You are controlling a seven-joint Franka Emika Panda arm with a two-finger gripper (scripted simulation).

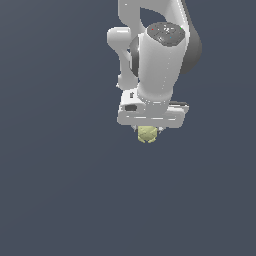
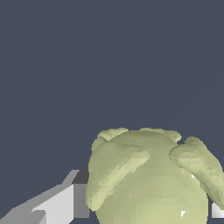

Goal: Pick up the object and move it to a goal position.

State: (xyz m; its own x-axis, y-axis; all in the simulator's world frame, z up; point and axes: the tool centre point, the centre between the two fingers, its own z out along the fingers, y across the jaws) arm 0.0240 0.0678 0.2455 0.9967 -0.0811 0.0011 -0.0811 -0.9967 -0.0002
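Observation:
The object (image 1: 147, 134) is a small pale yellow-green lumpy blob that sits directly under the white hand of my gripper (image 1: 148, 130) in the exterior view. It is much narrower than the hand, which hides most of the fingers. The wrist view shows the object (image 2: 148, 175) large and close, filling the gap between the two fingers. One grey-white finger (image 2: 65, 203) presses against one side of it, and a sliver of the other finger (image 2: 217, 210) touches the opposite side. The gripper is shut on the object.
A plain dark blue-grey surface (image 1: 60, 190) fills the rest of both views. The white arm (image 1: 157, 60) rises above the hand in the exterior view.

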